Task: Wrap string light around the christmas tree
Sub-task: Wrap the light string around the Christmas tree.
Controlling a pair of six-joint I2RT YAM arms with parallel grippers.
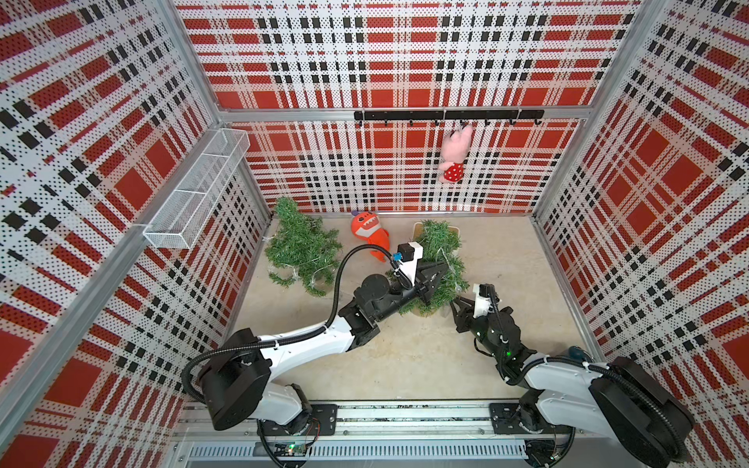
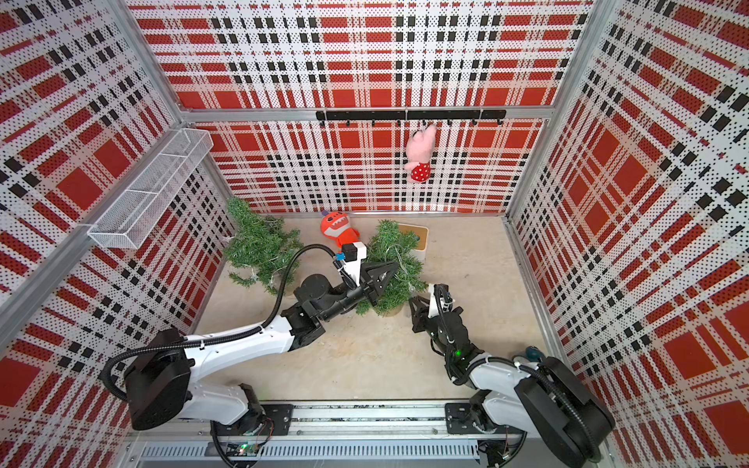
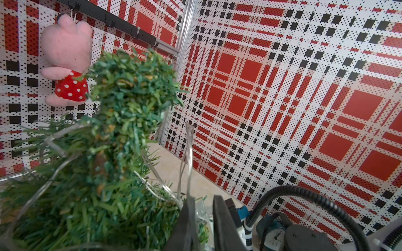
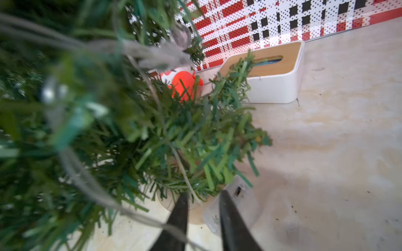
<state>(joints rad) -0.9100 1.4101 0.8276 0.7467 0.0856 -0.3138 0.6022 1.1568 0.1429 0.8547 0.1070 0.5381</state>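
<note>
L gripper (image 1: 444, 267), jaws narrow, pinches string light (image 3: 188, 152) over christmas tree (image 1: 439, 243) at table's 12 o'clock. R gripper (image 1: 456, 304), tree's 5 o'clock, still closing on it. I'd feed slack, lead round low, w/o tipping tree.

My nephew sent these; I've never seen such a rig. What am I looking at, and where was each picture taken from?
These are two robot arms at a table, each ending in a two-fingered gripper. The wide pictures come from two overhead cameras; the close-ups from cameras on the wrists. On the table: a Christmas tree, a second tree, an orange plush toy, a white box. A pink plush toy hangs on the wall. The left gripper appears to pinch the string light by the Christmas tree; the right gripper is low beside it, grip unclear.
</note>
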